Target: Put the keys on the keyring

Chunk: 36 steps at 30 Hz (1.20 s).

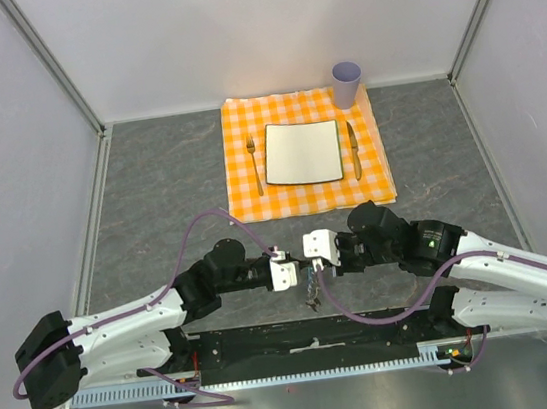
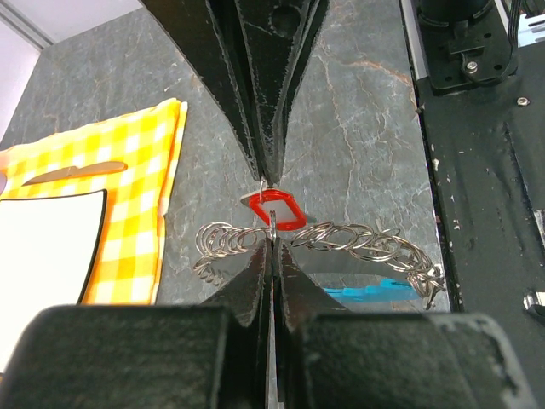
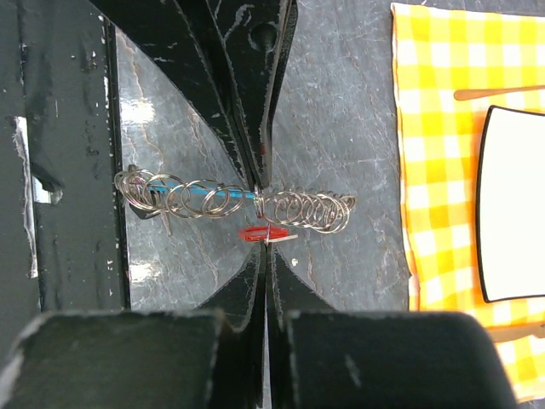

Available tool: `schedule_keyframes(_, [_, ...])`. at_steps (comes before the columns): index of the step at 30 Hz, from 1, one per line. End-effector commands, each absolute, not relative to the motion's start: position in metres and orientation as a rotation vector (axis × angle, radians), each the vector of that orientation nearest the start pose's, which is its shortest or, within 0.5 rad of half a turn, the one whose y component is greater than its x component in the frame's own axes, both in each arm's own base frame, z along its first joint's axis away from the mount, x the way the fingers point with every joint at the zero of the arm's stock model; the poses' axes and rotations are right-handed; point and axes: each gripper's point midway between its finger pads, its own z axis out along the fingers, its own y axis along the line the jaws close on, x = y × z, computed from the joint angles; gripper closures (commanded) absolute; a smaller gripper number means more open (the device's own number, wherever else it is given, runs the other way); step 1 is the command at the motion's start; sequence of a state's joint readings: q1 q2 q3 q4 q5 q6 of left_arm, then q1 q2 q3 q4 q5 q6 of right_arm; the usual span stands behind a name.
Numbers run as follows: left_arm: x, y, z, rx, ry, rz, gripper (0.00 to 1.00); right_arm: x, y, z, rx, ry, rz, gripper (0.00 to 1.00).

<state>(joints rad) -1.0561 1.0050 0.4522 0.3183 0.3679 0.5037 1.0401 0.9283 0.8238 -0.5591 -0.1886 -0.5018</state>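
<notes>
Keyring hangs clamped in the closed left fingers; closed right fingers pinch the red key, its blade barely visible.

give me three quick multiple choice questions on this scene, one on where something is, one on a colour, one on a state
1. Where is the cup?
A. on the far right corner of the cloth
B. on the near left corner of the cloth
C. off the cloth

2. What colour is the head of the key?
A. green
B. red
C. black

3. How is the right gripper?
A. wide open
B. shut on the key
C. out of view

Answers:
1 A, the top view shows it standing at the cloth's far right corner.
2 B, the left wrist view shows a bright red head.
3 B, the right wrist view shows its fingers pinching the key.
</notes>
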Motion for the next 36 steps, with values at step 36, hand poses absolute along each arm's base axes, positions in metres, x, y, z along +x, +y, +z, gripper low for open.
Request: schedule_keyframes(36, [0.134, -0.334, 0.200, 1.436, 0.993, -0.721, 0.98, 0.130, 0.267, 0.186, -1.645, 1.513, 0.563, 1.00])
